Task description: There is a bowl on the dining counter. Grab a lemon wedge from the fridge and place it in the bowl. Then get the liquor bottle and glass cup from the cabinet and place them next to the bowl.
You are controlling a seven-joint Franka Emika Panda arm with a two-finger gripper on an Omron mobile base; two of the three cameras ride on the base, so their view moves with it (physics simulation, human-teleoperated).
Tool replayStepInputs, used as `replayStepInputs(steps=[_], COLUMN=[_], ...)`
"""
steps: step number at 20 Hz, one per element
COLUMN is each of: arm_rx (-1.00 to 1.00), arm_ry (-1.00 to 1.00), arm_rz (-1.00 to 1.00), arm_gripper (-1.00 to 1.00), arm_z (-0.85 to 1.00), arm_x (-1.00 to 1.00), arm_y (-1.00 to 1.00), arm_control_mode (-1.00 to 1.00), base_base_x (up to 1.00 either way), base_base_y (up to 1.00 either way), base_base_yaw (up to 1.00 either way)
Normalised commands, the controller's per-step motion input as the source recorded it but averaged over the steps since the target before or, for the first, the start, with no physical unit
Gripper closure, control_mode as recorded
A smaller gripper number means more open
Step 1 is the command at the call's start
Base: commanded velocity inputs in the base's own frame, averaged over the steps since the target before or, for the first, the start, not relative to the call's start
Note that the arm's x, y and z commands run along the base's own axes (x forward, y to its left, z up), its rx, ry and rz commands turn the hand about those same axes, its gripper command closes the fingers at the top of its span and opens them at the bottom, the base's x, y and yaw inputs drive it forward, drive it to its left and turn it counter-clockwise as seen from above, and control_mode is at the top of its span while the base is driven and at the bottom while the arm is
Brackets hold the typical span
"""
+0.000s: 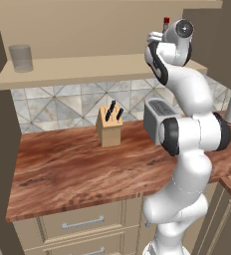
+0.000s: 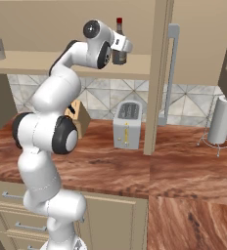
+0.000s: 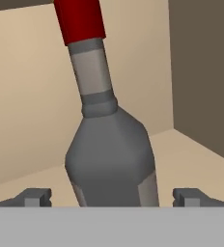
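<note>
The liquor bottle (image 3: 111, 159), dark grey with a red cap, stands on the beige shelf (image 1: 87, 67) of the cabinet. In the right base view the liquor bottle (image 2: 119, 51) is right at my hand. My gripper (image 3: 113, 197) is open. Its fingertips (image 3: 34, 197) stand wide on either side of the bottle's lower body and do not touch it. In the left base view the red cap (image 1: 166, 21) peeks up behind my wrist. The glass cup (image 1: 21, 58) stands at the shelf's far left. The bowl, lemon wedge, fridge and dining counter are out of view.
Below the shelf, a wood-grain worktop (image 1: 77, 174) carries a knife block (image 1: 110, 127) and a toaster (image 2: 126, 125). A paper towel roll (image 2: 218, 119) stands to the right. The cabinet's side panel (image 2: 157, 73) rises just right of the bottle.
</note>
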Motion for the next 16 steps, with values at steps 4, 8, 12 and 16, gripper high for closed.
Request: replayStepInputs(steps=[4,8,12,16], arm_rx=[0.0,0.0,0.0,0.0], arm_ry=[0.0,0.0,0.0,0.0], arm_rz=[0.0,0.0,0.0,0.0], arm_gripper=[-1.0,-1.0,-1.0,-1.0], arm_z=[-0.02,-0.04,-0.07,-0.07], arm_x=[0.25,0.22,0.26,0.29], arm_y=[-0.08,-0.06,0.0,0.0], arm_control_mode=[-1.0,-1.0,-1.0,-1.0], base_base_x=[0.0,0.0,0.0,0.0], base_base_y=[0.0,0.0,0.0,0.0], base_base_yaw=[0.0,0.0,0.0,0.0])
